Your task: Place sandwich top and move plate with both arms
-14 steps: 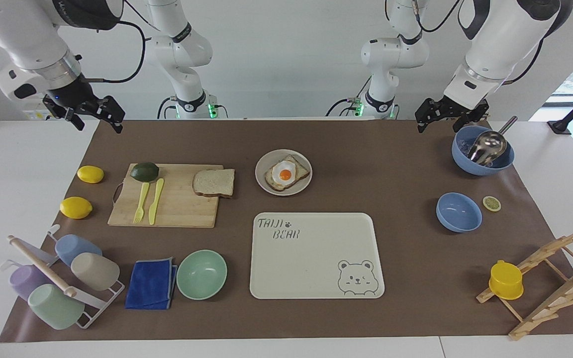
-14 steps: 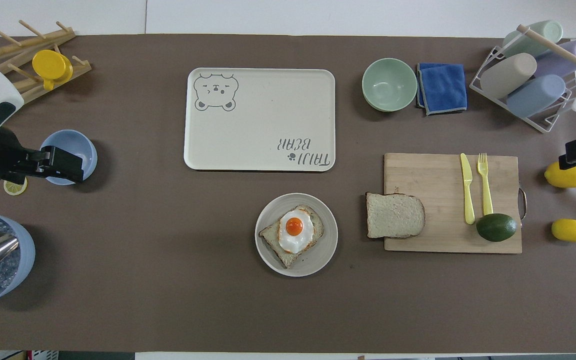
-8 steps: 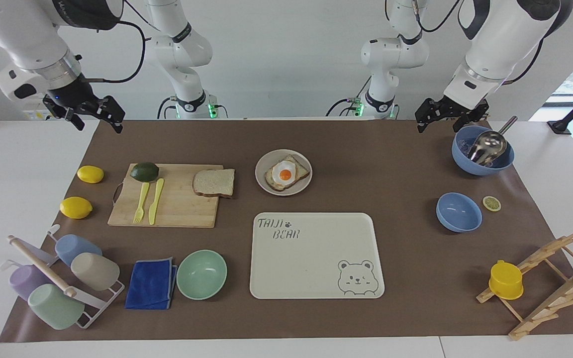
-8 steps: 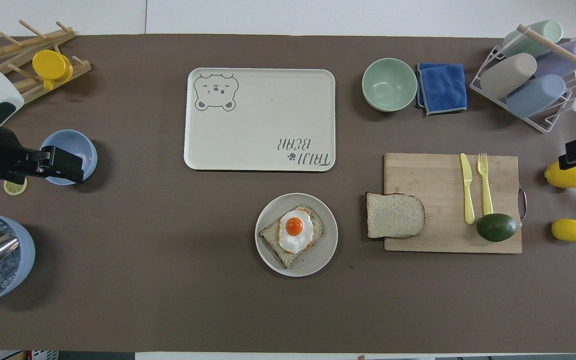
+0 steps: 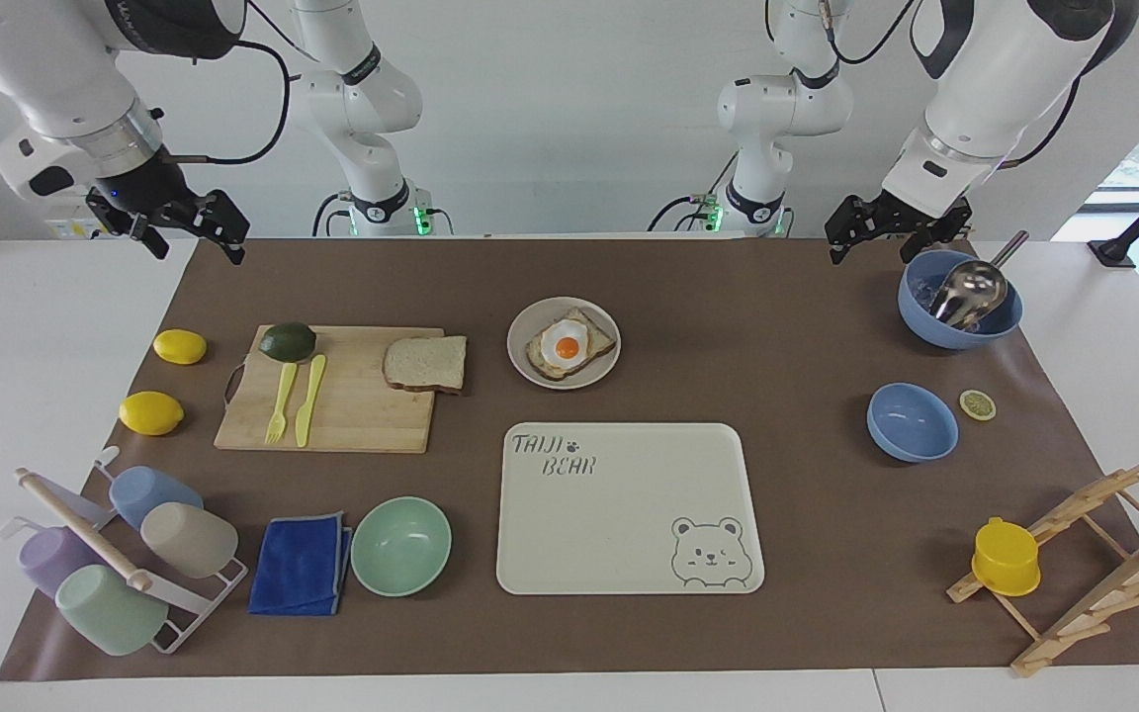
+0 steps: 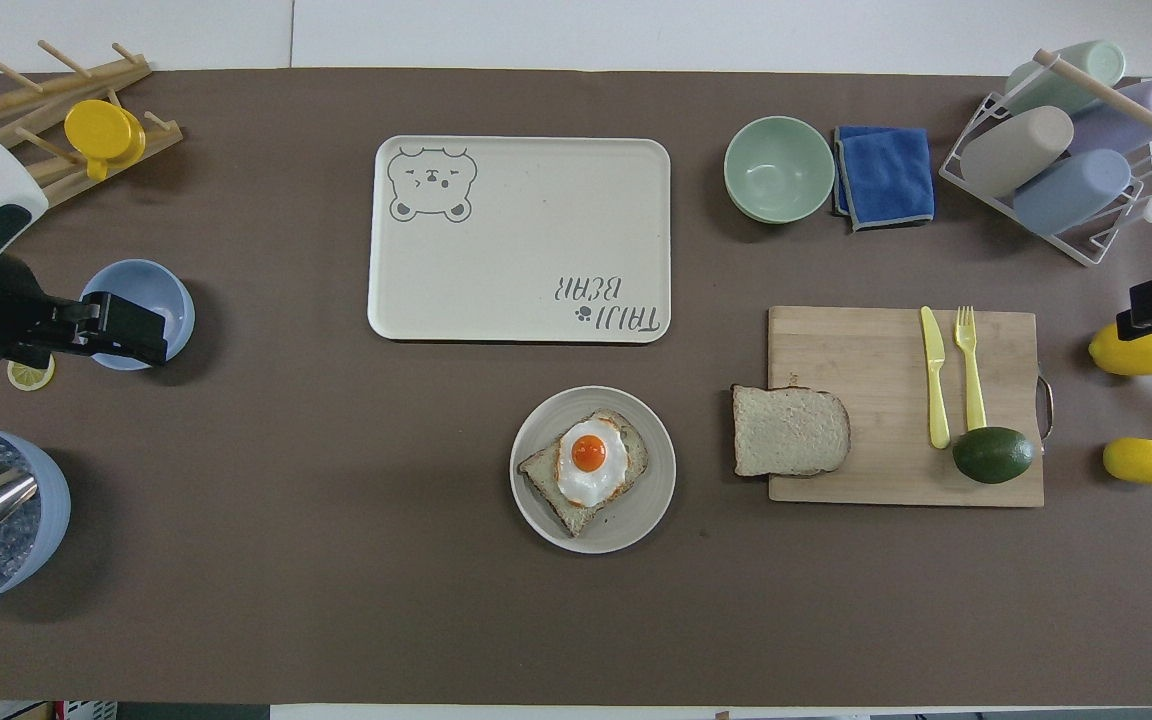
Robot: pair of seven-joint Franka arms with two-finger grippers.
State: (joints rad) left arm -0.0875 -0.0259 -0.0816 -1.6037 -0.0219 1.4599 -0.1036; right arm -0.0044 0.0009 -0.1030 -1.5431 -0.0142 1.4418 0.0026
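- Brown paper mat (image 5: 787, 326) covers the middle of the white desk (image 5: 36, 316); all the items sit on it.
- Sandwich top (image 5: 425, 364) lies flat on the wooden cutting board (image 5: 352, 415), at the board's corner nearest the plate, overhanging the board's edge a little; nothing touches it.
- Plate (image 5: 522, 362) sits mid-desk, just beside the cutting board toward the left arm's end, nearer to the robots than the bear-print tray (image 5: 629, 509). It carries the toast with a fried egg (image 5: 569, 346).
- Also on the board: a dark green avocado (image 5: 288, 341), a yellow-green fork (image 5: 279, 403) and a knife (image 5: 310, 400), side by side.
- Two lemons (image 5: 179, 346) lie off the board toward the right arm's end of the desk.
- Left tool (image 5: 894, 231): up in the air over the mat's left-arm end, about midway between its near and far edges, by the small blue bowl; fingers released, grasping nothing.
- Right tool (image 5: 189, 225): raised over the mat's right-arm end, about midway between its near and far edges; fingers released, nothing in them.
- Both arms are well apart from bread and plate.
- Mint-green bowl (image 5: 401, 546) and blue cloth (image 5: 301, 564) sit near the desk edge farthest from the robots.
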